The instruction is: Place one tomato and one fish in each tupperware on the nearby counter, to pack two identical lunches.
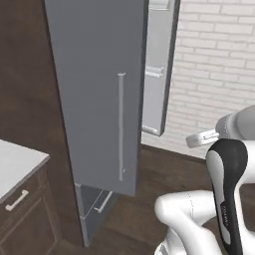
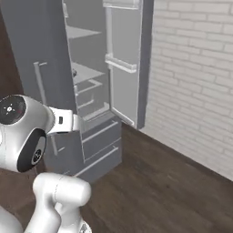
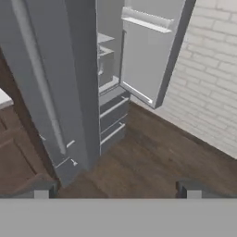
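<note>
Hand view shows the claw point(image 3: 117, 189) spread wide and empty, facing the open fridge point(image 3: 99, 69).

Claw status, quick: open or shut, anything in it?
Claw: open, jaws spread wide, nothing between them; it points at the fridge with its right door swung open.

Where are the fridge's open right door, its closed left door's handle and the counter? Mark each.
open right door point(image 2: 125, 54): right base view, inner face.
left door's handle point(image 1: 120, 127): left base view, mid-bar.
counter point(image 1: 15, 164): left base view, pale top.
</note>
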